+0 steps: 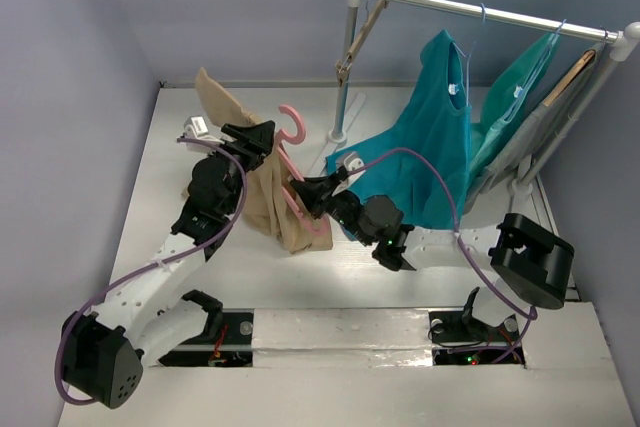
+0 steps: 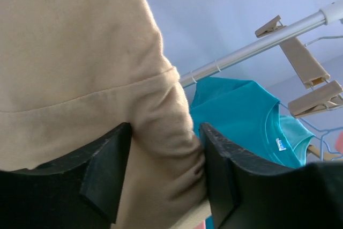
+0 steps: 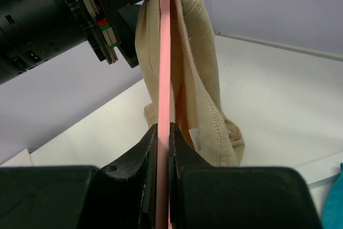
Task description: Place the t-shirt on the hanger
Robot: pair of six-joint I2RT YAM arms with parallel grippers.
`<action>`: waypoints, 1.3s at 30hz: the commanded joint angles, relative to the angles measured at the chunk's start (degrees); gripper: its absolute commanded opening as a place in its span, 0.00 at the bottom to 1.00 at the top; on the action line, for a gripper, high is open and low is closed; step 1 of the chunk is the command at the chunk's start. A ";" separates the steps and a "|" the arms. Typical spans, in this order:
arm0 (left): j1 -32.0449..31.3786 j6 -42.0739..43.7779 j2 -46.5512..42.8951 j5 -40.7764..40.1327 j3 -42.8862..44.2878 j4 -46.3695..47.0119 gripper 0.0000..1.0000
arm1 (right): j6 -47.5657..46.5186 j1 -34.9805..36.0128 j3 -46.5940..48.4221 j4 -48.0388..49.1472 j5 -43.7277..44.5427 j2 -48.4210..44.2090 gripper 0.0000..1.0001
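The tan t-shirt (image 1: 268, 199) hangs in a bunch above the table's middle, one part sticking up to the back left. My left gripper (image 1: 252, 139) is closing on its upper fabric; in the left wrist view the cloth (image 2: 80, 52) fills the space between the fingers (image 2: 218, 175). The pink hanger (image 1: 292, 127) stands upright against the shirt, hook on top. My right gripper (image 1: 316, 193) is shut on its lower rim. In the right wrist view the pink rim (image 3: 163, 68) runs straight up from the closed gripper (image 3: 163, 143), with the t-shirt (image 3: 201, 79) draped beside it.
A metal clothes rack (image 1: 470, 9) stands at the back right, with teal garments (image 1: 430, 137), thin pale-blue hangers (image 1: 540, 62) and a wooden clip hanger (image 1: 358, 42). Its left post foot (image 1: 338, 135) is just behind the pink hanger. Grey walls close the left and back.
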 commanded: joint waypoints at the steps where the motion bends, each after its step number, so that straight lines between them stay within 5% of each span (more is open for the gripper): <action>1: 0.69 -0.59 -1.57 2.00 -1.28 5.65 0.49 | -1.36 0.60 4.12 4.64 -1.38 0.47 0.00; 7: 0.69 -0.23 -2.62 1.74 -2.34 5.92 0.30 | -1.28 0.60 5.62 2.00 -1.91 1.70 0.00; 12: 0.69 -0.58 -2.98 1.74 -2.96 5.13 0.01 | -0.84 0.60 6.06 0.77 -2.27 2.32 0.00; 21: 1.74 -1.02 -5.17 2.62 -3.83 4.25 0.00 | -0.31 0.60 5.18 -4.06 -2.70 -0.66 0.00; 27: 3.41 -2.25 -8.24 4.20 -4.71 4.34 0.00 | 1.53 0.60 1.59 -10.30 -1.56 -5.93 0.43; 31: 4.55 -3.13 -9.04 5.25 -4.89 4.95 0.00 | 3.03 0.60 -0.88 -11.98 -1.21 -9.18 0.52; 36: 6.22 -4.54 -9.13 7.89 -4.63 5.57 0.00 | 4.52 -0.45 -3.78 -12.51 0.54 -11.21 0.50; 39: 6.83 -5.24 -9.83 8.77 -4.54 5.65 0.00 | 7.33 -2.03 -6.23 -13.03 1.42 -10.43 0.27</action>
